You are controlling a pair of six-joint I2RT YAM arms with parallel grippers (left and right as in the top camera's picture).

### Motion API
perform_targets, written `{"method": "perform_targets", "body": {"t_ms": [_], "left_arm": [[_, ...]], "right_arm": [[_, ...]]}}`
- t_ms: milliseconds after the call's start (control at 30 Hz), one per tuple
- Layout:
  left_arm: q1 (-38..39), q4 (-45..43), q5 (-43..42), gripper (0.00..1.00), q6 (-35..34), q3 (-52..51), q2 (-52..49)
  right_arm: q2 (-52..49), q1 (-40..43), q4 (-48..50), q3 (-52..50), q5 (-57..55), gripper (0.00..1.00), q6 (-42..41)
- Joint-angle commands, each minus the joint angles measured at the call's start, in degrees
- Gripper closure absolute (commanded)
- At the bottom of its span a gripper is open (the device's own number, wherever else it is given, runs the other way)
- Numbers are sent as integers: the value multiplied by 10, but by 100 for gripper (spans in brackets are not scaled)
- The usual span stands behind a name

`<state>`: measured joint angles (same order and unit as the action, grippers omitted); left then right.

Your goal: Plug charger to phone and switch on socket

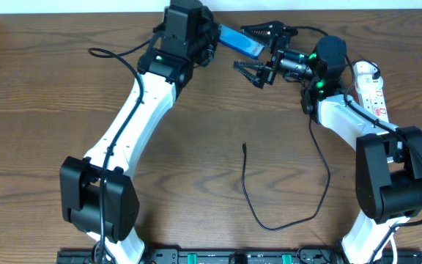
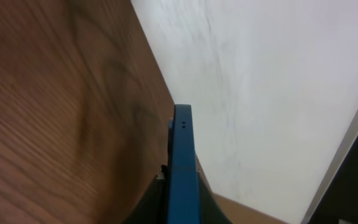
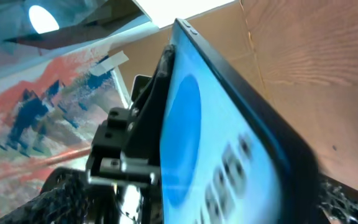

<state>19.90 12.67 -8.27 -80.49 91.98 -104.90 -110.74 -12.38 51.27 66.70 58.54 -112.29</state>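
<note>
At the far edge of the wooden table (image 1: 50, 110), the left gripper (image 1: 215, 37) had the phone (image 1: 240, 40) clamped by one end, cyan screen lit! The right gripper (image 1: 261, 51) stood spread wide around the phone's free end. The socket (image 1: 372, 92) lay far right; the charger (image 1: 242, 172) curled loose at mid-table, its tip unplugged.

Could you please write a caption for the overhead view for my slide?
The left gripper holds the phone, open right gripper flanking its end; the cable lies loose on the table.
</note>
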Motion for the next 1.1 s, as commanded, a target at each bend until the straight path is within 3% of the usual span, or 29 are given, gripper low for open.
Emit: {"method": "perform_targets", "body": {"t_ms": [0,400,533,833,1067], "left_arm": [[-19,-2,-6,93,10,12,11],[-99,11,-229,93,10,12,11],[-134,54,-299,93,12,12,11],[-189,101,-419,93,138,12,11],[-215,125,-518,93,301,12,11]], "right_arm": [[6,9,-2,11,0,1,64],[6,34,-130,11,-8,1,209],[6,38,-177,11,-17,1,263],[6,38,-315,11,-54,1,423],[6,34,-375,11,-113,1,526]]}}
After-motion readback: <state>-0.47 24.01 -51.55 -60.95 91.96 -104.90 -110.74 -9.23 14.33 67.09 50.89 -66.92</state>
